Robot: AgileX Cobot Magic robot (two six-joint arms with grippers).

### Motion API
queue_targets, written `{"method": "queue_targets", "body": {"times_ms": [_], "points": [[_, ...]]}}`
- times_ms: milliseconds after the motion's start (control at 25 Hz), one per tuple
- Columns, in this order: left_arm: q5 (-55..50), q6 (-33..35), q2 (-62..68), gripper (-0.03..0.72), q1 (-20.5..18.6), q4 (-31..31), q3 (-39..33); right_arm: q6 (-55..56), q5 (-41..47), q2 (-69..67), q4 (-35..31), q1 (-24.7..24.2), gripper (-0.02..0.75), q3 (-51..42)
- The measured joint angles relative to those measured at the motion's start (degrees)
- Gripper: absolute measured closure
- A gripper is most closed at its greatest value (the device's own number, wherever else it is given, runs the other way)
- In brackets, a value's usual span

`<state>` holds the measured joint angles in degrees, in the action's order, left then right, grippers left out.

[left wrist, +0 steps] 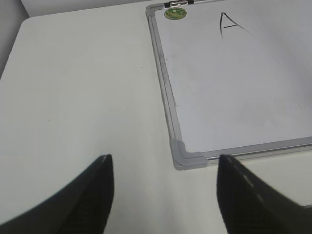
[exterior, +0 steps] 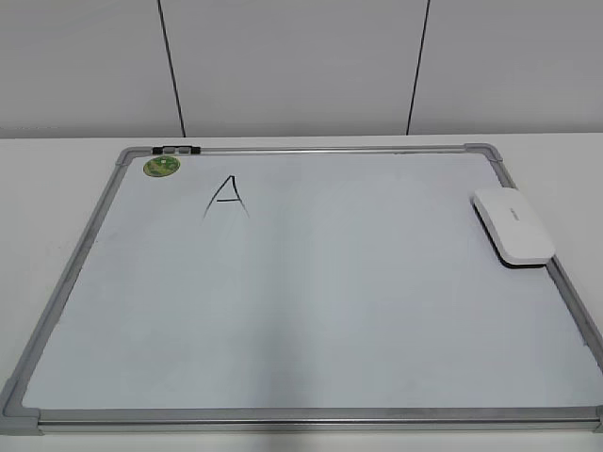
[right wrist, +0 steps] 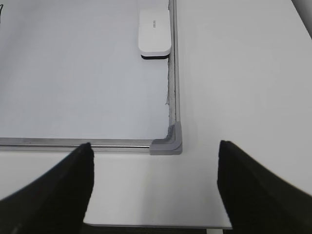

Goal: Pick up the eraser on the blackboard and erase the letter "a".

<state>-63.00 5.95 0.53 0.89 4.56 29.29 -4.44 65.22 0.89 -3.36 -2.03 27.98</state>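
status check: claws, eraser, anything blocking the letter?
Left claw and right claw open, empty, off the board's near corners. Eraser flat on blackboard, right edge. Letter intact, nothing in the way.

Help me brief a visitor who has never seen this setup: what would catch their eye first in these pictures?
Probably the blackboard, a big white panel in a grey frame filling the table. Next the handwritten black letter near its upper left, angular like a capital A, just right of a round green sticker. The white eraser lies against the right frame; both grippers sit open, well short.
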Motion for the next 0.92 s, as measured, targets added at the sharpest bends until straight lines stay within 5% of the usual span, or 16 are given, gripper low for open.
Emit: {"method": "queue_targets", "body": {"times_ms": [920], "points": [[0.00, 0.00, 0.00, 0.227, 0.00, 0.00, 0.00, 0.00, 0.03, 0.00, 0.00, 0.00, 0.151, 0.00]]}}
